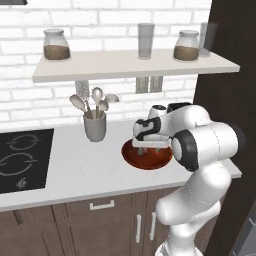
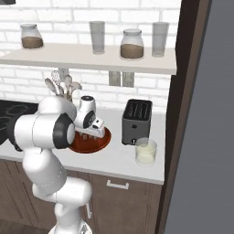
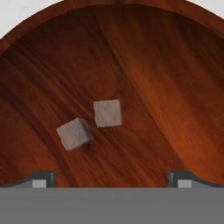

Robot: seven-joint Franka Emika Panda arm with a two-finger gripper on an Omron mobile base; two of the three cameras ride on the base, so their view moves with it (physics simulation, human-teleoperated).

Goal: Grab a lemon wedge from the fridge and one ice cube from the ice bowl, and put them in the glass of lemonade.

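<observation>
The reddish-brown ice bowl point(image 1: 131, 156) point(image 2: 104, 139) point(image 3: 166, 87) sits on the counter. My gripper point(image 1: 149, 148) point(image 2: 89, 134) point(image 3: 112, 180) hangs just above its middle, pointing down, open, with nothing between its fingers. Two pale ice cubes lie on the bowl's floor: one ice cube point(image 3: 107, 113) ahead of the gap, another cube point(image 3: 74, 133) nearer the left fingertip point(image 3: 43, 179). The glass of lemonade point(image 2: 146, 152) stands right of the bowl, near the counter's front edge. A grey fridge point(image 2: 205, 137) wall rises at the far right. The lemon wedge is out of view.
A grey toaster point(image 2: 137, 121) stands between bowl and glass, further back. A grey utensil cup point(image 1: 95, 126) is left of the bowl, and a black cooktop point(image 1: 22, 157) beyond it. The shelf point(image 1: 130, 65) above carries jars and tall grey glasses. A dark panel point(image 2: 176, 91) ends the counter.
</observation>
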